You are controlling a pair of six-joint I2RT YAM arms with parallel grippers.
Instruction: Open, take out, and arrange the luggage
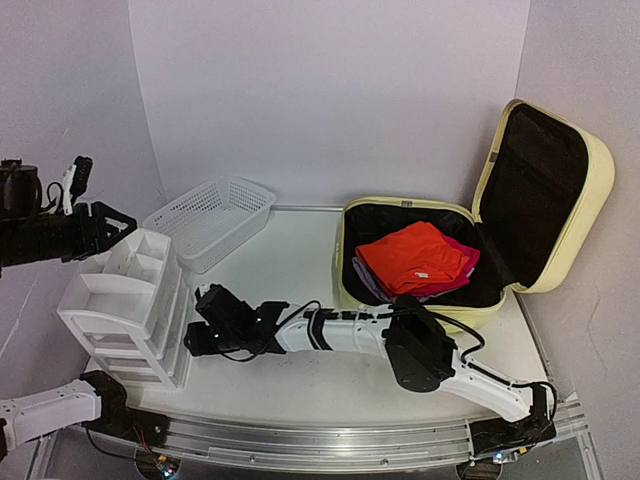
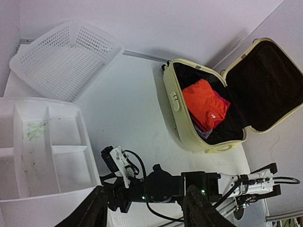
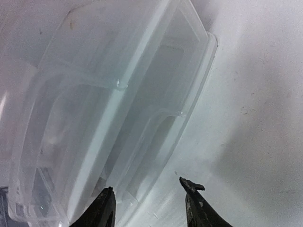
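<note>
Luggage [image 1: 530, 190]: pale yellow hard shell, rounded corners, lid up at the table's [image 1: 290, 260] far right corner. Your left gripper [image 2: 147, 191] gapes empty; your right gripper [image 3: 147, 185] gapes beside the translucent plastic organizer [image 3: 109, 109].

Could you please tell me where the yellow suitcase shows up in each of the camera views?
Top view: the suitcase sits at the right, lid open, folded clothes inside.
Left wrist view: the suitcase is at the upper right, lid open to the right.
Right wrist view: not in it.
Shared landmark: the white organizer, at the left in the top view, lower left in the left wrist view, filling the left of the right wrist view.
</note>
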